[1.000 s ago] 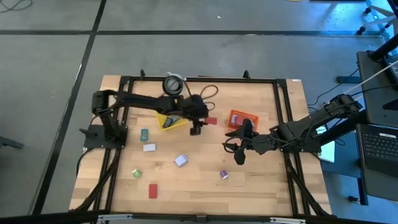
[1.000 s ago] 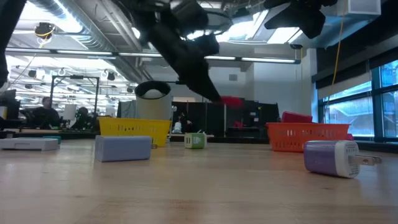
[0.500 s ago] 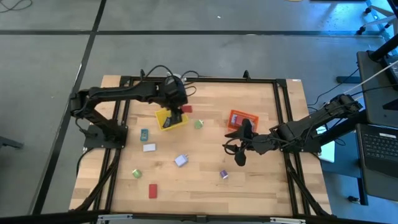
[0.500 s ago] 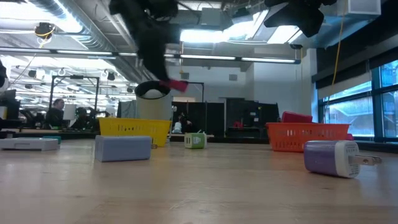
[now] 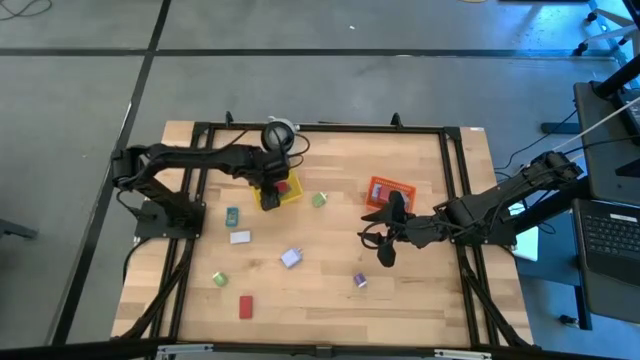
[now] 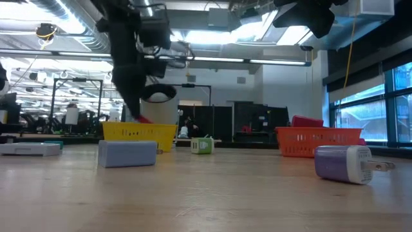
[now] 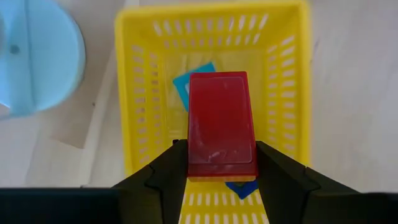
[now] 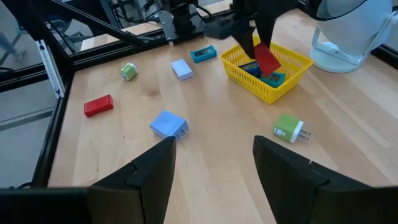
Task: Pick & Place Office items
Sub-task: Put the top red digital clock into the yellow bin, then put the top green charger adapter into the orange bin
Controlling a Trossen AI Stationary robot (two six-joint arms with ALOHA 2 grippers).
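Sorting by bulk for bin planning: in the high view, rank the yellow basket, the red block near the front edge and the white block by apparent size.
1. Yellow basket
2. Red block
3. White block; looks close to the red block, so that order is unsure.

Grey concrete floor (image 5: 80, 90) surrounds the wooden table (image 5: 330, 300); ceiling strip lights (image 6: 270, 62) and blue-lit windows (image 6: 360, 103) show behind.

block (image 7: 221, 126) over basket (image 7: 142, 99), basket beside reel (image 5: 279, 135)

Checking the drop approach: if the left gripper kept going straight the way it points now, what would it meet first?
The left gripper, shut on the red block, points down into the yellow basket. It would probably first meet the blue pieces on the basket floor, though depth is unclear.
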